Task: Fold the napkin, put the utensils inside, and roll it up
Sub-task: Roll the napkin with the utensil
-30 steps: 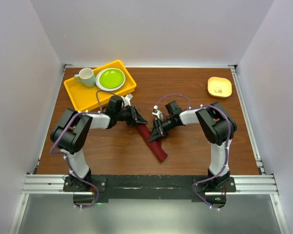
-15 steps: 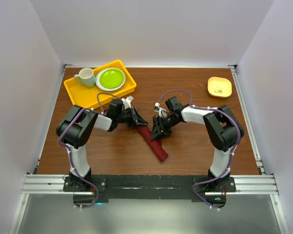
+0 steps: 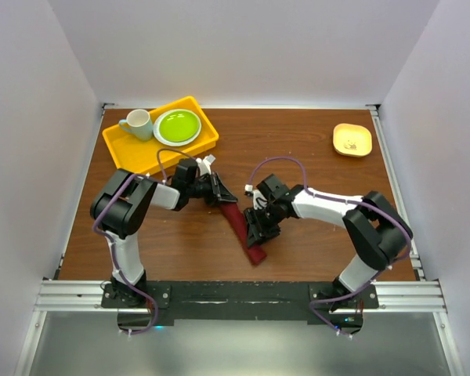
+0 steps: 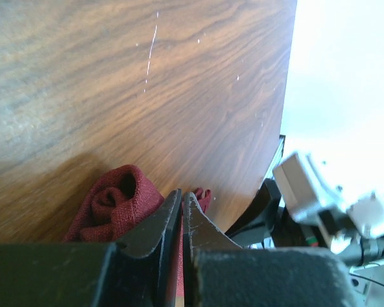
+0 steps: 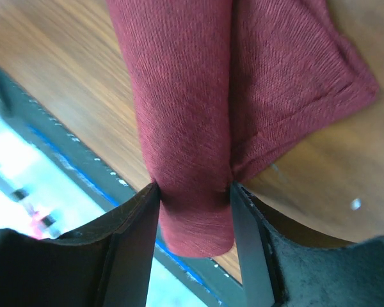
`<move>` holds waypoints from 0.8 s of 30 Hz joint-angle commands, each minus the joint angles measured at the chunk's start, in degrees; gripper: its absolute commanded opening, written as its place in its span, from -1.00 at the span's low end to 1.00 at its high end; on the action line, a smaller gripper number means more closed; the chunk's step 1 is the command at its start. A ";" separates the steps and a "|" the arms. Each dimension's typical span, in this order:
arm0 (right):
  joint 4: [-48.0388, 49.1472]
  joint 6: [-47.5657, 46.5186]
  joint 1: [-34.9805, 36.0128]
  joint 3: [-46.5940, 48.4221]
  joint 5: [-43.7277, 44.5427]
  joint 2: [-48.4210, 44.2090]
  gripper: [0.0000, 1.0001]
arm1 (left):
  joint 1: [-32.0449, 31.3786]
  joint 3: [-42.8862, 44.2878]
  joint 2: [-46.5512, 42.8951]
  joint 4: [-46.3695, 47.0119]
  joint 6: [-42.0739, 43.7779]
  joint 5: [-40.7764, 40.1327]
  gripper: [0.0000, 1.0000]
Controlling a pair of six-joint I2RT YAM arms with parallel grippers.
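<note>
The maroon napkin lies rolled into a long thin roll, running diagonally down the middle of the table. My left gripper is shut on a bit of cloth at the roll's far end; in the left wrist view the coiled end of the napkin sits just left of the left gripper. My right gripper sits near the roll's near end. In the right wrist view the right gripper has a finger pressed to each side of the napkin. The utensils are out of sight.
A yellow tray at the back left holds a green plate and a pale mug. A small yellow dish sits at the back right. The table's near edge is just beyond the roll's end.
My right gripper let go at the roll's middle, slid toward its near end and now sits around it there. The left gripper kept its pinch and stayed in place.
</note>
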 commanded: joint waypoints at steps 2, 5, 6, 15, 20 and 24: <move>-0.24 5.11 2.94 -3.89 13.12 -5.35 -0.03 | 0.79 0.89 1.41 -5.48 4.69 -2.63 -0.80; -1.81 5.03 3.38 -3.11 15.84 -8.77 -0.02 | 0.79 1.32 1.32 -6.53 5.13 -2.63 -0.81; -2.43 4.77 3.47 -1.97 16.55 -9.65 0.04 | 0.79 1.41 1.32 -6.79 5.30 -2.63 -0.81; -9.02 2.74 11.81 11.65 31.28 -5.72 0.43 | 0.79 2.99 1.05 -12.59 5.04 -3.85 -0.83; -13.24 3.36 17.00 22.09 41.94 3.32 0.47 | 0.79 3.35 0.88 -14.62 5.22 -4.38 -0.83; -16.76 2.57 19.90 27.39 48.71 9.04 0.46 | 0.79 3.08 0.79 -14.88 4.86 -4.56 -0.83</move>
